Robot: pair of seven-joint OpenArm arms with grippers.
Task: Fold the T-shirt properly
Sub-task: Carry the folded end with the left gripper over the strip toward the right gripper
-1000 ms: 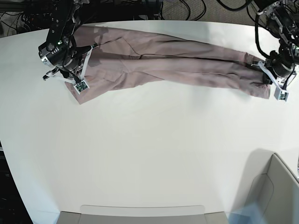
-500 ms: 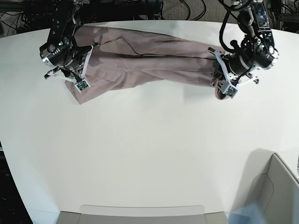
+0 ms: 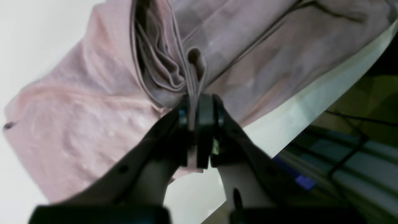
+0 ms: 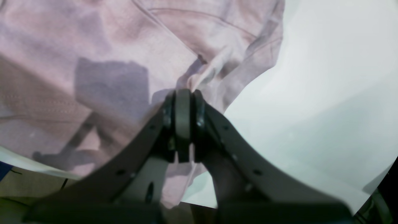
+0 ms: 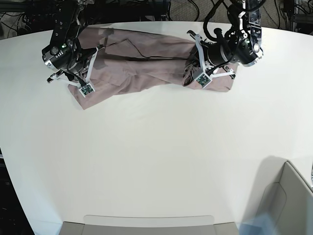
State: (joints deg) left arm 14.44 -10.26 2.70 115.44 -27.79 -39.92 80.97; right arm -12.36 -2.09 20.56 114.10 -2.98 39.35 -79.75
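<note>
The mauve-pink T-shirt (image 5: 142, 63) lies as a long folded band across the far side of the white table (image 5: 156, 161). My left gripper (image 5: 194, 72), on the base view's right, is shut on the shirt's right end and holds it doubled back over the band's middle; the left wrist view shows bunched hem layers (image 3: 174, 71) pinched between the fingers (image 3: 203, 124). My right gripper (image 5: 78, 83), on the base view's left, is shut on the shirt's left end; the right wrist view shows fabric (image 4: 124, 49) caught at the shut fingers (image 4: 182, 118).
A grey bin (image 5: 288, 200) stands at the near right corner. A flat grey tray edge (image 5: 146, 223) lies along the near table edge. Cables and dark equipment (image 5: 195, 7) sit behind the far table edge.
My left gripper has carried the shirt's right end leftward across the table, folding the band back on itself. The right gripper has stayed at the left end.
</note>
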